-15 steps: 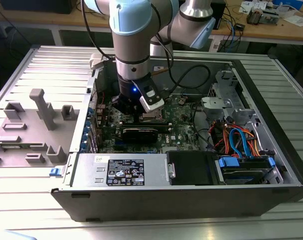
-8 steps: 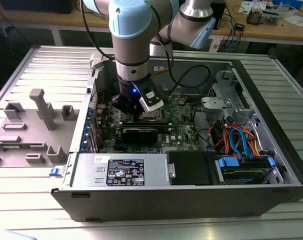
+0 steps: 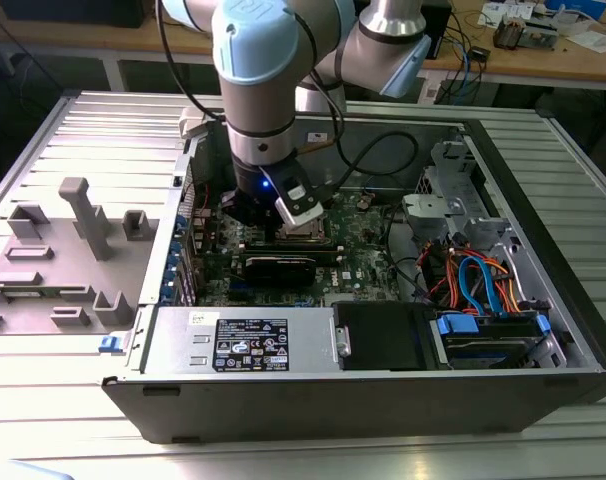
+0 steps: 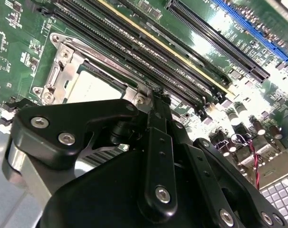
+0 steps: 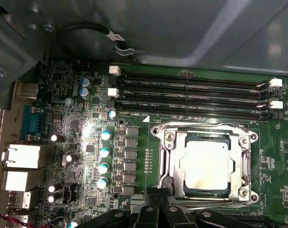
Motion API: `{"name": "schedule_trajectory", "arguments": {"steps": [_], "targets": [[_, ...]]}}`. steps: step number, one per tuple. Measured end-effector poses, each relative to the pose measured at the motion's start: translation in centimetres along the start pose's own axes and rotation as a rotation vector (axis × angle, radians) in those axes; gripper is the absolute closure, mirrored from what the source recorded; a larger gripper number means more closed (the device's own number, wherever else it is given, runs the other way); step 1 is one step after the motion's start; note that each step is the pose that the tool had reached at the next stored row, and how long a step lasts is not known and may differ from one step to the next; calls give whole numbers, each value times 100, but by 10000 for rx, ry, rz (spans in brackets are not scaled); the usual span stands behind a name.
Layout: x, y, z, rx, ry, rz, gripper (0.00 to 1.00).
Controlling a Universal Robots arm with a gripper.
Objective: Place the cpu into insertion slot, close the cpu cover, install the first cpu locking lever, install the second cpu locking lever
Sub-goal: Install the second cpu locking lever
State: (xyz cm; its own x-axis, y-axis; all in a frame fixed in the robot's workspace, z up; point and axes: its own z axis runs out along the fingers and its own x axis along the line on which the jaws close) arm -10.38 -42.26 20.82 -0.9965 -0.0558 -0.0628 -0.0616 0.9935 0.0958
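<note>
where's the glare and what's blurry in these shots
In the first wrist view, glare whitens the cpu top and the board beside the capacitors. In the second wrist view, the far board corner is washed out, and the near black hand looks soft. In the exterior view, the arm shades the insertion slot.

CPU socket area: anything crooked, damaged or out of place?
Nothing stands out. In the first wrist view the cpu sits square in the insertion slot, with the cpu cover flat around it. The gripper hovers at the socket's edge.
</note>
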Motion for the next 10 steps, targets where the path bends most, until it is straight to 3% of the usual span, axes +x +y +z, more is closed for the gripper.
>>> {"name": "schedule_trajectory", "arguments": {"steps": [5, 10], "targets": [[3, -1, 13, -94, -22, 6, 89], [4, -2, 25, -242, -54, 11, 89]]}}
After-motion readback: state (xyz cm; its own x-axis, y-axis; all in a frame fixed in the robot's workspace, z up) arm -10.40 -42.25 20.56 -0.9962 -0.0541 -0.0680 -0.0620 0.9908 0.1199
